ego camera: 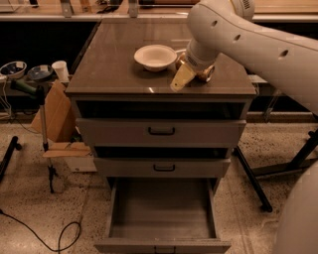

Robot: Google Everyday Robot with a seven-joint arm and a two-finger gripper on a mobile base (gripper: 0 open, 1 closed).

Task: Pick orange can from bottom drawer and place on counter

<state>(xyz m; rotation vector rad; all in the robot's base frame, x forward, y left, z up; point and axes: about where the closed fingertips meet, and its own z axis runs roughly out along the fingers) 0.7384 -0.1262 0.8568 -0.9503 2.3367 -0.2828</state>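
The orange can [204, 74] stands on the counter [119, 54] near its front right, just right of a white bowl [155, 56]. My gripper [193, 79] is down over the can, with the jaws spread. One tan finger [181, 78] slants out to the can's left and the other is hidden behind the can. The bottom drawer [161, 211] is pulled out below and shows only its plain grey inside.
The two upper drawers [161, 131] are slightly ajar. A cardboard box [54, 111], a stand [42, 119] and a floor cable [39, 233] are at the left. Dark stand legs [258, 183] are at the right. A bench edge [74, 10] runs behind.
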